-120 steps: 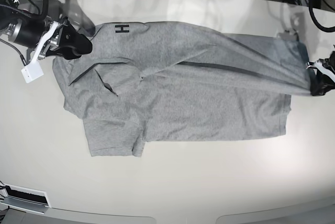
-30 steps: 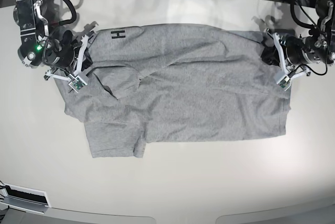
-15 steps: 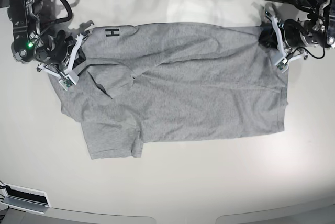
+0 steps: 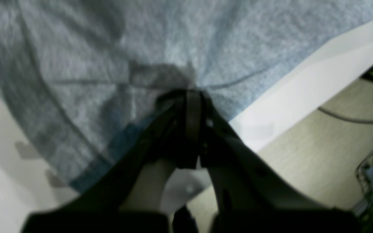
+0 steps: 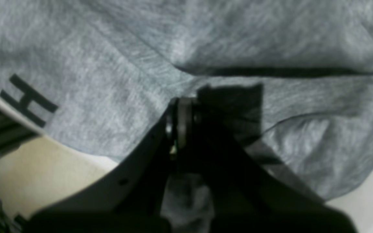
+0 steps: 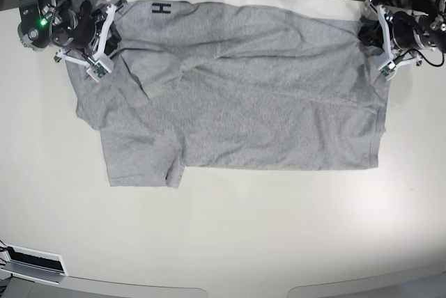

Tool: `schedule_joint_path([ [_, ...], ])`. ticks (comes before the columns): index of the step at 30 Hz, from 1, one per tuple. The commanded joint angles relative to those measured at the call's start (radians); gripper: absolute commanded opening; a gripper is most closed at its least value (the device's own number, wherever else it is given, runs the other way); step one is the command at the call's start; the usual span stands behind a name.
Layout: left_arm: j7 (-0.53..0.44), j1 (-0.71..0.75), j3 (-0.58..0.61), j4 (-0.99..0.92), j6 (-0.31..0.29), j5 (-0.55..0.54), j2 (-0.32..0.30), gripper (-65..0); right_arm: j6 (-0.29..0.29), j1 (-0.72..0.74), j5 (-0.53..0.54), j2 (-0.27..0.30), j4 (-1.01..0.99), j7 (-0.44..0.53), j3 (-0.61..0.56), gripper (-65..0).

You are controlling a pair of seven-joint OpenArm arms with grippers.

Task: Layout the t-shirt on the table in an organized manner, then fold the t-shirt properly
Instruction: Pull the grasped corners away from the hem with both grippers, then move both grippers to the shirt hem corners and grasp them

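Stretching between two clamped hands, right hand (image 6: 111,25) pinching the collar end and left hand (image 6: 368,33) the hem, heather-grey cotton t-shirt (image 6: 237,96) with black lettering, long axis crosswise (far edge) on the glossy off-white tabletop (image 6: 230,242), rest lying nearer.

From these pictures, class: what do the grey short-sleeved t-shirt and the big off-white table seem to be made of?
The grey short-sleeved t-shirt: probably soft cotton-type knit, matte; flecked heather weave, limp wrinkles. The big off-white table: hard, smooth, glossy, perhaps laminate; it shows soft light glare.
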Motion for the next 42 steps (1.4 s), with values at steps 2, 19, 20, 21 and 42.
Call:
schedule_joint_path([
  [2,0.028,0.009,-0.006,0.011,-0.003,-0.018,-0.036,-65.0,-0.018,-0.021,-0.013,0.026,0.019,-0.034,0.003,-65.0],
  [19,0.245,0.06,-0.007,0.021,-0.005,-0.22,-0.043,-65.0,-0.029,-0.031,-0.031,0.032,0.022,-0.086,0.004,-65.0],
  [20,0.247,0.06,-0.007,0.032,-0.005,-0.223,-0.046,-65.0,-0.029,-0.031,-0.031,0.032,0.024,-0.086,0.004,-65.0],
  [21,0.247,0.06,-0.008,0.045,-0.005,-0.223,-0.049,-65.0,-0.029,-0.031,-0.031,0.035,0.028,-0.086,0.004,-65.0],
  [42,0.126,-0.069,-0.361,0.171,0.106,-0.465,-0.059,-65.0,-0.071,0.016,0.008,0.095,0.237,-0.081,0.004,-65.0],
])
